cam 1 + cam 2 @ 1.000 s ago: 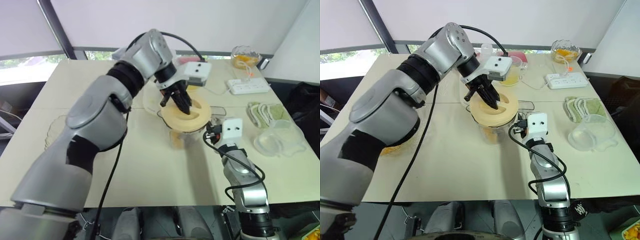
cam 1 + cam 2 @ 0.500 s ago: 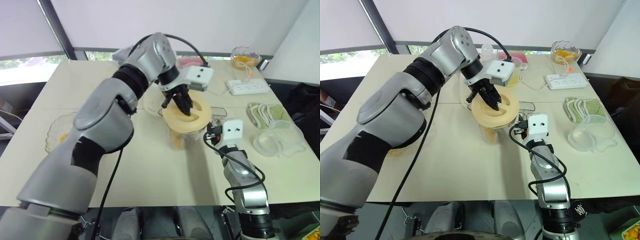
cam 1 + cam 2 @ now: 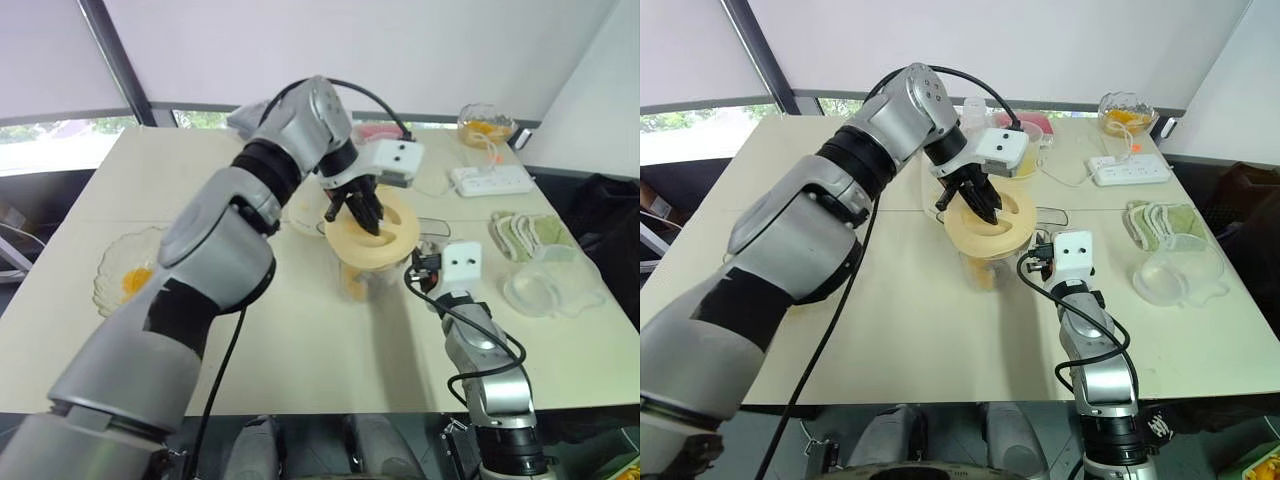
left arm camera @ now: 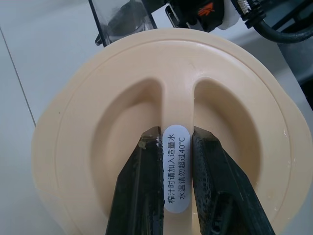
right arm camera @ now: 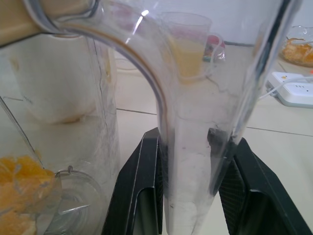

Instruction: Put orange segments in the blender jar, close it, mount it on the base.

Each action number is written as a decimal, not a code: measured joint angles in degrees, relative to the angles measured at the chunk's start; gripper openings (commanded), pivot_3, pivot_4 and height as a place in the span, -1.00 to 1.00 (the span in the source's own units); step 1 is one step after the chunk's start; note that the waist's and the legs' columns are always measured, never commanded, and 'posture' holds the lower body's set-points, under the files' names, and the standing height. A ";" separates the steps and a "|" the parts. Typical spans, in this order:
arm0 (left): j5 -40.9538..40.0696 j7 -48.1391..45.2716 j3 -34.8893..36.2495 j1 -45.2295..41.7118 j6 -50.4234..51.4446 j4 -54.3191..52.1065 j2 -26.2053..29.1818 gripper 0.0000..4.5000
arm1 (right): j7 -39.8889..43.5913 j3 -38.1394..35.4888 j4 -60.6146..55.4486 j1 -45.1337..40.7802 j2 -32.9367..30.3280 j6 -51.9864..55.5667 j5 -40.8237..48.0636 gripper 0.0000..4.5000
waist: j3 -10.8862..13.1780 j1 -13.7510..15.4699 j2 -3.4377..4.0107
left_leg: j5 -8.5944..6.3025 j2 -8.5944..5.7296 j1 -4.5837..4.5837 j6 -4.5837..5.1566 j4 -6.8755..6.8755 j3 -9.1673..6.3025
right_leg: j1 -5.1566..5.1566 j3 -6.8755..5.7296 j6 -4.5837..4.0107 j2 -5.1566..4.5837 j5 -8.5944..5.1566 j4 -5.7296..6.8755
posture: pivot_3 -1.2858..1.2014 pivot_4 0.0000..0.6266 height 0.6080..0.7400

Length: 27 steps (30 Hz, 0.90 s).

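Seen from the head, a beige table (image 3: 300,350) stands before a window (image 3: 60,130) with pale blinds (image 3: 420,40). At its middle is one blender jar (image 3: 362,280), capped with one cream lid (image 3: 400,238). The left gripper (image 3: 364,214) is down on the lid, and the right gripper (image 3: 424,264) is at the jar's side. Around them are one white power strip (image 3: 490,180), one glass bowl (image 3: 483,120) of orange pieces, one glass plate (image 3: 125,275), one clear tub (image 3: 550,285) and a folded cloth (image 3: 525,230).

In the left wrist view, the left claw pinches the lid's raised ridge (image 4: 177,98). Its white sticker (image 4: 176,176) reads "榨汁时请加入适量水 水温请勿超过40°C".

In the right wrist view, the right claw is clamped on the jar's clear handle (image 5: 188,196). Orange segments (image 5: 17,215) lie in the jar's bottom. One cup (image 5: 188,49) beyond holds what seems to be juice.
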 measured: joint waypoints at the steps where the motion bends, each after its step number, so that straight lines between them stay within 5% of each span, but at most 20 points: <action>1: 0.67 0.52 0.67 -0.02 1.85 0.00 -0.39 -0.90 | -0.02 -0.06 0.06 0.02 0.00 0.20 0.01 -0.59 | -0.01 -0.01 0.01 | -0.04 0.00 0.11 0.07 0.00 0.00 | 0.10 0.00 0.00 0.00 -0.02 -0.03 | 0.03 -0.52 1.00; 27: 8.87 6.00 7.16 -0.58 29.85 -4.48 -5.15 -0.90 | -0.81 -0.67 1.03 0.30 0.06 0.48 0.54 -0.59 | -0.51 0.02 0.33 | -0.39 0.20 0.54 0.58 -0.23 0.01 | 0.51 0.00 -0.05 -0.11 -0.27 -0.33 | 0.03 -0.52 1.00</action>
